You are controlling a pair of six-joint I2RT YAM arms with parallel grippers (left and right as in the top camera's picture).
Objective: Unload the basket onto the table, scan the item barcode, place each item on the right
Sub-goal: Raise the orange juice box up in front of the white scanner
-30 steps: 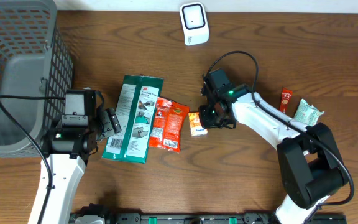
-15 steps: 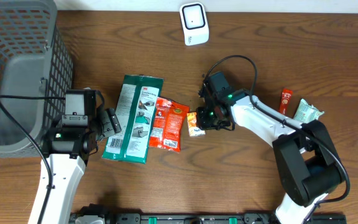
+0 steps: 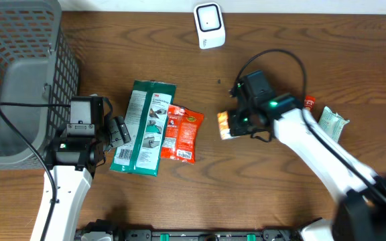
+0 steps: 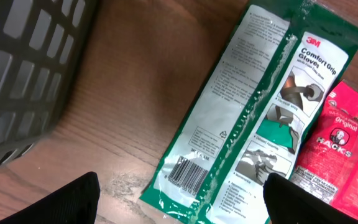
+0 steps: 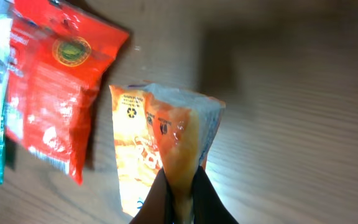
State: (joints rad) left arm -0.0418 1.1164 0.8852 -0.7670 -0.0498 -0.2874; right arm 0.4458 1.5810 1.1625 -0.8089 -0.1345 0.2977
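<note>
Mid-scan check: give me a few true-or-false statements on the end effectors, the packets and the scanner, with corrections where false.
1. The right end effector is shut on the orange packet. True.
2. The left end effector grips the 3M gloves pack. False: it is open and holds nothing.
3. The orange packet touches the white scanner. False: the two are well apart.
4. The red Hacks packet lies on the table against the 3M gloves pack. True.
</note>
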